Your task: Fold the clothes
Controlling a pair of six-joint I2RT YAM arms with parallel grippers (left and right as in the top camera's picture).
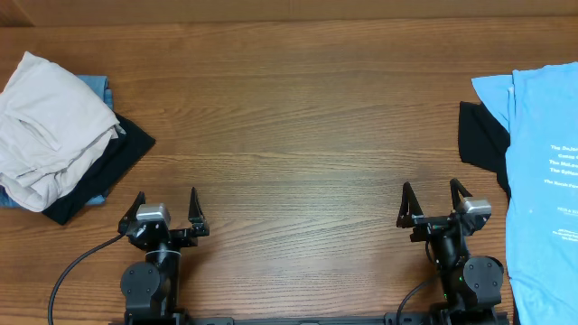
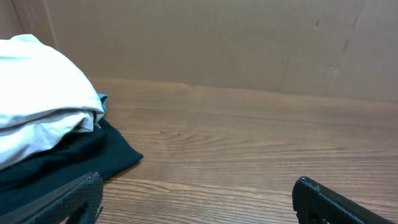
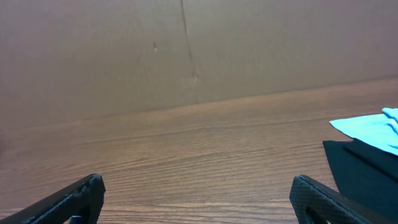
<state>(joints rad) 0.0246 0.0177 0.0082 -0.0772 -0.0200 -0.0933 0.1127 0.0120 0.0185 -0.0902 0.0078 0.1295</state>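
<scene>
Both arms are sitting at the near edge of the brown wooden table (image 1: 298,117), and neither is touching any cloth. The left fingers (image 2: 62,205) are standing wide apart with nothing between them. The right fingers (image 3: 62,205) are spread just as wide and are just as empty. Both pairs are pointing across the table toward the plain cardboard wall (image 2: 217,43) behind it.

The clothes are waiting in two groups at the table's sides. On the left, a crumpled pale beige garment (image 1: 50,126) is lying on top of a heap. It is resting on a black garment (image 1: 113,167) that is spreading out beneath it toward the left arm, and a sliver of blue fabric (image 1: 99,88) is peeking out at the heap's far edge. Nothing there is lying flat, so this is probably the unsorted pile. On the right, a light blue T-shirt with white lettering (image 1: 542,181) is lying spread out and running off the frame. It is overlapping a second black garment (image 1: 483,140), whose edge is showing beside it.

The space between the groups seems to be serving as the folding area, and folding is not yet under way. Judging from this, a garment is going to need drawing into the middle and flattening first, and the widely spread fingers are suiting a pinch on a loose cloth edge
</scene>
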